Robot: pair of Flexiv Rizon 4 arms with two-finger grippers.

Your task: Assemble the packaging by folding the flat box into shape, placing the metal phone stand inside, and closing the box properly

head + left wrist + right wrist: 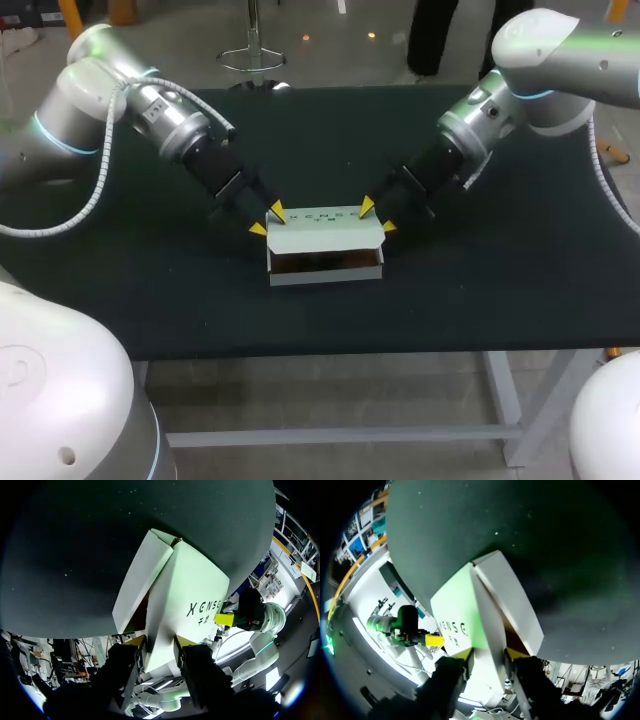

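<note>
A white cardboard box (325, 232), folded into shape, stands in the middle of the black table (500, 290). Its printed top panel faces up. The front stands open as a dark brownish slot; what lies inside I cannot make out. My left gripper (268, 220) is shut on the box's left end, one yellow tip on each side. My right gripper (378, 217) is shut on the right end the same way. In the left wrist view the box (185, 590) runs out from between the left gripper (160, 642). In the right wrist view the box (465, 610) sits between the right gripper (489, 655).
Only the box rests on the black table top; bare cloth lies all around it. Both arms slope down from the far corners toward the middle.
</note>
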